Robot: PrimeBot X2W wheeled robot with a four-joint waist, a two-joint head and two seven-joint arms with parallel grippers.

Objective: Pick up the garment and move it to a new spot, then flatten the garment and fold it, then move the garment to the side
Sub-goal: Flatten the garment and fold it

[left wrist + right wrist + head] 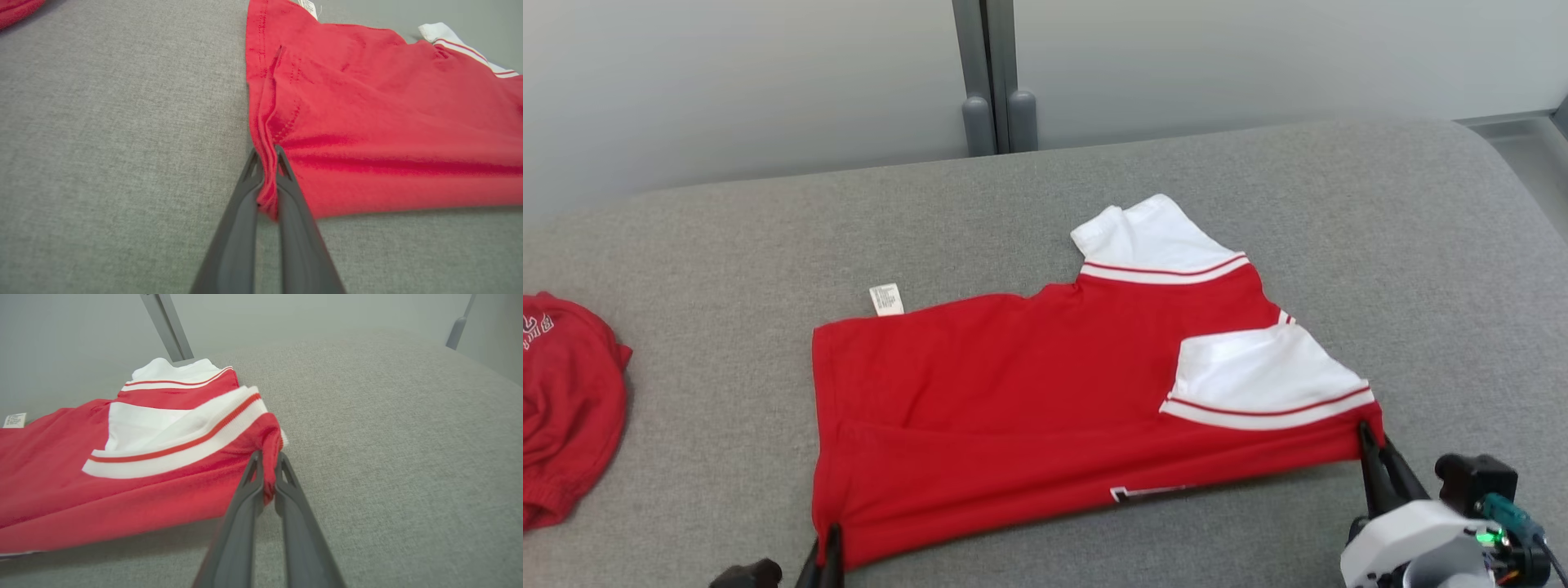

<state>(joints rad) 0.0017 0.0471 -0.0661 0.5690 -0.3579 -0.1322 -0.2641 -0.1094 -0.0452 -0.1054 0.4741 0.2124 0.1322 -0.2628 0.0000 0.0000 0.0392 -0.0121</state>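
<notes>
You're mid-fold: the shirt [1029, 392] lies half folded on the tabletop [1339, 204]. Your left gripper [829, 543] and right gripper [1365, 433] are each clamped on a near corner. Next, I judge, carry both corners evenly toward the far edge.

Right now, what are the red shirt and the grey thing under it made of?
The red shirt looks like soft knit cotton, matte: it creases and shows stitched hems. The grey surface seems to be woven upholstery fabric, with a fine speckled weave.
</notes>
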